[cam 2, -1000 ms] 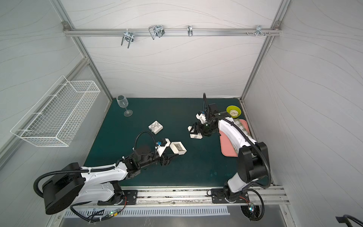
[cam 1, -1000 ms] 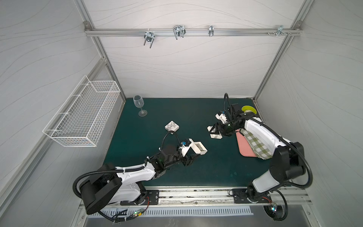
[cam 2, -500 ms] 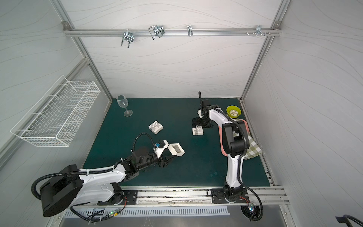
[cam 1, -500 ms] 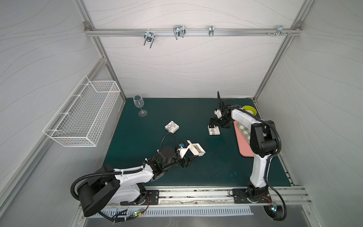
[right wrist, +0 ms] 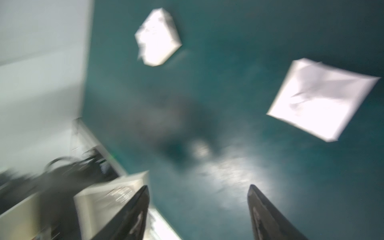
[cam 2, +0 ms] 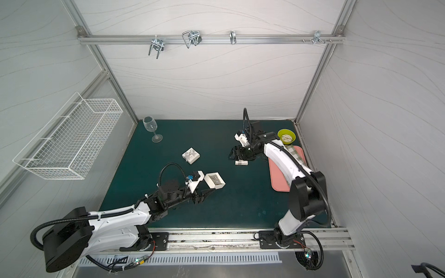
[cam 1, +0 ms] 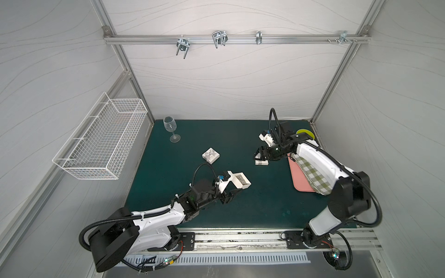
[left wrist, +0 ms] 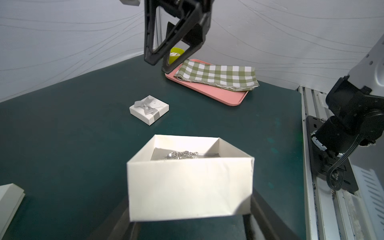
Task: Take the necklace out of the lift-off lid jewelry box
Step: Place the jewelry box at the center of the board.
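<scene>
The jewelry box (cam 1: 241, 181) (cam 2: 214, 181) (left wrist: 190, 180) stands open near the mat's middle. The silver necklace (left wrist: 180, 154) lies inside it. My left gripper (cam 1: 234, 185) (cam 2: 206, 186) (left wrist: 190, 207) is shut on the box, one finger against each side wall. The box's white lid (cam 1: 261, 162) (cam 2: 241, 163) (left wrist: 149, 109), with its grey bow, lies flat on the mat further right. My right gripper (cam 1: 256, 154) (cam 2: 231, 155) (right wrist: 198, 187) hangs above the lid, open, with nothing between its fingers. The right wrist view is blurred.
A second closed white box with a bow (cam 1: 210, 155) (cam 2: 190, 155) sits behind the open one. A wine glass (cam 1: 171, 128) stands at the back left. On the right are a pink tray (cam 1: 301, 178) with a checked cloth (cam 1: 313, 173) and a yellow-green bowl (cam 1: 304, 133). A wire basket (cam 1: 101, 142) hangs on the left wall.
My right gripper has let go of the lid, which now lies on the mat, and has risen clear of it. The left gripper keeps its hold on the box.
</scene>
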You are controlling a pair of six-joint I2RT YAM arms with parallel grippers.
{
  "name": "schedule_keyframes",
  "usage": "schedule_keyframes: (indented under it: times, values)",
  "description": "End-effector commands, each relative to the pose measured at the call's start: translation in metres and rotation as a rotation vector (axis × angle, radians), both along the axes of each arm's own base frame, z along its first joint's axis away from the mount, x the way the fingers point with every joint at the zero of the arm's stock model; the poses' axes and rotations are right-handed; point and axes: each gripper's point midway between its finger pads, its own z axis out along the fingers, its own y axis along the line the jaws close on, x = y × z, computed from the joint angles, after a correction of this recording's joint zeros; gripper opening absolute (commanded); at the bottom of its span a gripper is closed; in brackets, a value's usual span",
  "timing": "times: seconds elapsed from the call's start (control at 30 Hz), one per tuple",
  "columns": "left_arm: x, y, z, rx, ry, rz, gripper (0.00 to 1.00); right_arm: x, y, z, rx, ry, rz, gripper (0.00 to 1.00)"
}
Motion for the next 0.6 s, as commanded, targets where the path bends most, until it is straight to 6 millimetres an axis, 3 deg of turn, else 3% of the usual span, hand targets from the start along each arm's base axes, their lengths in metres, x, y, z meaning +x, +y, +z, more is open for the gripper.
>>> schedule_keyframes:
  times: [0.0, 0.13, 0.23, 0.37, 0.57]
  values:
    - [0.002, 0.003, 0.029, -0.032, -0.125, 0.002, 0.45, -0.056, 0.016, 0.022, 0.176, 0.145, 0.089, 0.68]
    - [-0.002, 0.006, 0.044, -0.043, -0.186, -0.007, 0.45, -0.096, 0.019, 0.041, 0.223, 0.157, 0.157, 0.62]
    - [-0.003, 0.006, 0.056, -0.037, -0.211, -0.013, 0.45, -0.111, 0.016, 0.044, 0.199, 0.154, 0.184, 0.61]
    - [-0.004, 0.005, 0.064, -0.028, -0.226, -0.025, 0.45, -0.113, 0.014, 0.038, 0.17, 0.158, 0.18, 0.57]
    - [-0.005, -0.001, 0.059, -0.019, -0.191, -0.053, 0.45, -0.116, 0.03, 0.03, 0.143, 0.17, 0.236, 0.56]
